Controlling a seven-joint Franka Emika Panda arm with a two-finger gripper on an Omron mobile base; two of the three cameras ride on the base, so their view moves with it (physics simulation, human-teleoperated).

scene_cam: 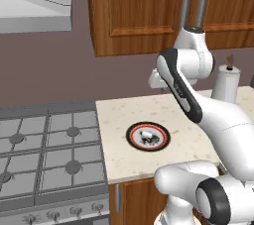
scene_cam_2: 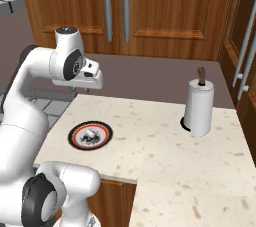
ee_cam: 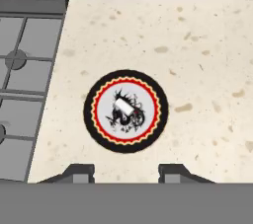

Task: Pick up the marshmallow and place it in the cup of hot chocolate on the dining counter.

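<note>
The marshmallow [ee_cam: 123, 107], a tiny white lump, lies in the middle of a round plate [ee_cam: 91, 114] with a black and red rim. The plate stands on a short beige countertop beside the stove. The base views also show the marshmallow [scene_cam: 147, 134] [scene_cam_2: 91, 133] on this plate [scene_cam: 130, 137] [scene_cam_2: 75, 136]. My gripper [ee_cam: 126, 171] hangs well above the plate, pointing down at it. Its two fingertips [ee_cam: 79, 172] stand apart with nothing between them. From the right base camera, the hand [scene_cam_2: 90, 82] is seen high over the counter's back left. The cup of hot chocolate and the dining counter are out of view.
A gas stove [scene_cam: 49, 154] [ee_cam: 20, 94] adjoins the countertop on the left, under a range hood [scene_cam: 30, 8]. A tall white paper towel roll [scene_cam_2: 200, 107] [scene_cam: 225, 84] stands at the back right. Wooden wall cabinets [scene_cam_2: 150, 11] hang above, and a tall cabinet [scene_cam_2: 245, 71] closes the right end.
</note>
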